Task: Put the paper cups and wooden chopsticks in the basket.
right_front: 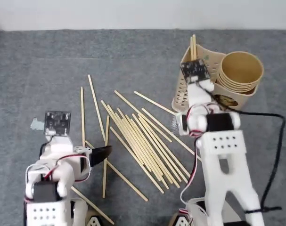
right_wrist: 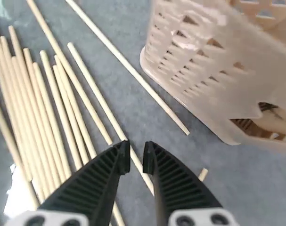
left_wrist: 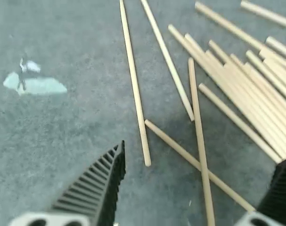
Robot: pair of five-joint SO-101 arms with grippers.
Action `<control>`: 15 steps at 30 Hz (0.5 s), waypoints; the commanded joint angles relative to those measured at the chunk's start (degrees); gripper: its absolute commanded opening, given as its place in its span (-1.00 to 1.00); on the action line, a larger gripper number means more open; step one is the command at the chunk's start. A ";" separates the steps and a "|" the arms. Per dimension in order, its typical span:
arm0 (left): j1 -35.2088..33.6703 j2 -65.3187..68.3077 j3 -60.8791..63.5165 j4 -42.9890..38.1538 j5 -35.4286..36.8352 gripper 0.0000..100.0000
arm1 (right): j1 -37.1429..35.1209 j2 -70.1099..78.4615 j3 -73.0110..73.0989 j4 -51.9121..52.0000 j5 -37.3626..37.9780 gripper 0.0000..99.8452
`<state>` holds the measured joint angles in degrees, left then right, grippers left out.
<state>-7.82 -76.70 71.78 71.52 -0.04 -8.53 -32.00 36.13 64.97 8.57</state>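
Observation:
Several wooden chopsticks (right_front: 143, 141) lie scattered on the grey mat between the two arms. At the back right stands a beige slotted basket (right_front: 190, 89) with a stack of paper cups (right_front: 239, 70) and two upright chopsticks (right_front: 193, 44) inside it. My left gripper (left_wrist: 204, 155) hangs wide open low over a few crossed chopsticks (left_wrist: 197, 117) at the pile's left edge, its black finger (right_front: 101, 153) visible from above. My right gripper (right_wrist: 135, 150) is shut with nothing in it, a hand's width above the mat beside the basket (right_wrist: 204, 70) and over loose chopsticks (right_wrist: 91, 108).
A pale scrap of tape (right_front: 36, 125) sticks to the mat left of the left arm. A black cable (right_front: 274, 155) loops down the right side. Bare mat stretches along the far and left sides.

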 commanded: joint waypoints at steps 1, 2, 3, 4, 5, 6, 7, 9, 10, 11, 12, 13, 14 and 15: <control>0.70 13.01 -7.16 -1.76 -0.88 -0.10 | 0.48 -2.42 3.34 -6.55 -0.79 -0.87; 0.70 16.44 -8.92 -2.11 -0.88 -0.10 | 0.57 -1.98 3.60 -7.16 -0.79 -0.87; 0.70 19.78 -10.86 -2.37 -0.88 -0.10 | 0.66 -1.63 3.78 -7.52 -0.88 -0.87; 0.70 23.12 -12.62 -2.46 -0.88 -0.10 | 0.75 -1.19 3.78 -7.60 -0.88 -0.87; 0.70 26.11 -14.46 -2.46 -0.88 -0.10 | 0.57 -0.66 3.78 -7.60 -0.88 -0.87; 0.70 29.10 -16.40 -2.46 -0.88 -0.10 | 0.48 -0.13 3.78 -7.60 -0.88 -0.87; 0.70 32.00 -18.42 -2.46 -0.88 -0.10 | 0.48 0.31 3.87 -7.78 -0.97 -0.87; 0.35 37.71 -22.64 -2.46 -0.88 -0.10 | 0.48 1.27 3.87 -8.04 -0.97 -0.87; 0.26 40.70 -24.84 -2.46 -0.88 -0.10 | 0.48 1.71 3.87 -8.40 -0.97 -0.87; 0.18 43.87 -26.95 -2.46 -0.88 -0.10 | 0.48 2.07 3.87 -8.84 -0.97 -0.87; 0.18 47.03 -29.05 -2.46 -0.88 -0.10 | 0.48 2.42 3.87 -9.01 -0.97 -0.87; 0.18 50.11 -31.25 -2.46 -0.88 -0.10 | 0.48 2.68 3.87 -9.10 -0.97 -0.87; 0.26 53.27 -33.36 -2.46 -0.88 -0.10 | 0.48 2.86 3.87 -9.19 -0.97 -0.87; 0.26 56.35 -35.56 -2.46 -0.88 -0.10 | 0.48 3.03 3.87 -9.19 -0.97 -0.87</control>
<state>-7.47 -27.91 43.91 70.20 -0.40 -8.53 -29.10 40.26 56.88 8.04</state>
